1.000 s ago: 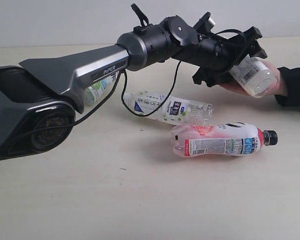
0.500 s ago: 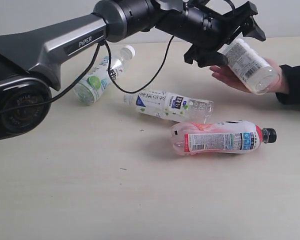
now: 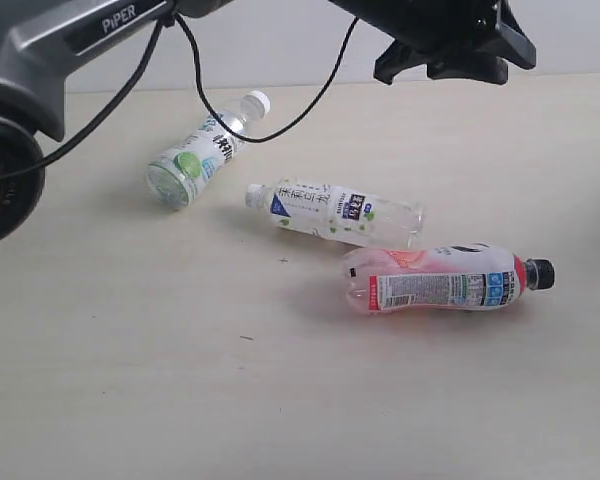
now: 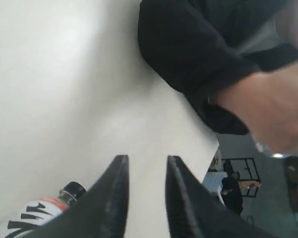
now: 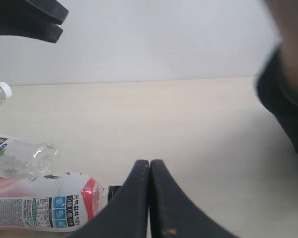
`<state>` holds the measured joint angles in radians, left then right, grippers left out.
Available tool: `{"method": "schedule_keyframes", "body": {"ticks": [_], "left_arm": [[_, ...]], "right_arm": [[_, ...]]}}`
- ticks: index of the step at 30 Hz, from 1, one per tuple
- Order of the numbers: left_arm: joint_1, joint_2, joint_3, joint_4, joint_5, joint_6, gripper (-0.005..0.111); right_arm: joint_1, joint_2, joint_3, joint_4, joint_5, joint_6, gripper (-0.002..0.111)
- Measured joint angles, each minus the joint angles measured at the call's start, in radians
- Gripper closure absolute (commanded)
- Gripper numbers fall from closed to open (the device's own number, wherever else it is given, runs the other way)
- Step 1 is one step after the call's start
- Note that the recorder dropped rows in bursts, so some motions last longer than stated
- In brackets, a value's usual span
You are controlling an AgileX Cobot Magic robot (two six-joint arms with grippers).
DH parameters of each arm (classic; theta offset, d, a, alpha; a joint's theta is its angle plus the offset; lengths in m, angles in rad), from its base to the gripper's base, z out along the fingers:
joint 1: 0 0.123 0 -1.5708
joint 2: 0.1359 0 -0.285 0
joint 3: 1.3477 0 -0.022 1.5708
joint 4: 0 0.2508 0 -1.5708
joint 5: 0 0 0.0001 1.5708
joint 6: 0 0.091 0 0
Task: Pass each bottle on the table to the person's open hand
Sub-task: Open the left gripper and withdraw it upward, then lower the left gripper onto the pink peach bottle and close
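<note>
Three bottles lie on the table (image 3: 130, 380): a green-labelled one with a white cap (image 3: 195, 152), a white-labelled one (image 3: 335, 212) and a pink-red one with a black cap (image 3: 435, 281). My left gripper (image 3: 460, 62) hangs high above the table's far right, jaws apart and nothing between them (image 4: 145, 162); below it shows the pink-red bottle's cap end (image 4: 64, 196). The person's hand (image 4: 268, 104), blurred, is off past the table edge, with something clear and blurred against it. My right gripper (image 5: 150, 164) is shut and empty, held well above the table, off to the side of the pink-red bottle (image 5: 39, 203).
The person's black sleeve (image 4: 188, 49) shows only in the wrist views (image 5: 283, 109). My left arm and its cable (image 3: 230, 100) span the back of the table. A white wall stands behind.
My left gripper has let go of the white-labelled bottle in the person's hand and risen, its jaws narrowing. The hand with that bottle has drawn back out of the exterior view.
</note>
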<state>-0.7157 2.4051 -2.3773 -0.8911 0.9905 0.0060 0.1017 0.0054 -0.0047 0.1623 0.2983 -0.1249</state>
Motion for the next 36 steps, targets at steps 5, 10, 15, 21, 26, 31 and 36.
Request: {"method": "schedule_keyframes", "body": {"ticks": [5,10,15,21,26,31,36], "left_arm": [[0.0,-0.048,0.0,0.044,0.1,0.065,0.107],[-0.017,-0.103,-0.002,0.187,0.176,0.074,0.107],[-0.072,-0.157,-0.002,0.357,0.221,0.076,0.107],[-0.159,-0.21,-0.002,0.532,0.231,0.059,0.107],[-0.208,-0.238,-0.002,0.588,0.231,0.05,0.107],[-0.241,-0.258,0.018,0.596,0.231,0.048,0.107],[-0.253,-0.285,0.099,0.624,0.234,0.057,0.107]], "right_arm": [[0.0,0.0,0.0,0.0,0.0,0.0,0.108],[0.0,0.0,0.0,0.0,0.0,0.0,0.108],[0.0,0.0,0.0,0.0,0.0,0.0,0.108],[0.0,0.0,0.0,0.0,0.0,0.0,0.108],[0.0,0.0,0.0,0.0,0.0,0.0,0.108],[0.0,0.0,0.0,0.0,0.0,0.0,0.108],[0.0,0.0,0.0,0.0,0.0,0.0,0.108]]}}
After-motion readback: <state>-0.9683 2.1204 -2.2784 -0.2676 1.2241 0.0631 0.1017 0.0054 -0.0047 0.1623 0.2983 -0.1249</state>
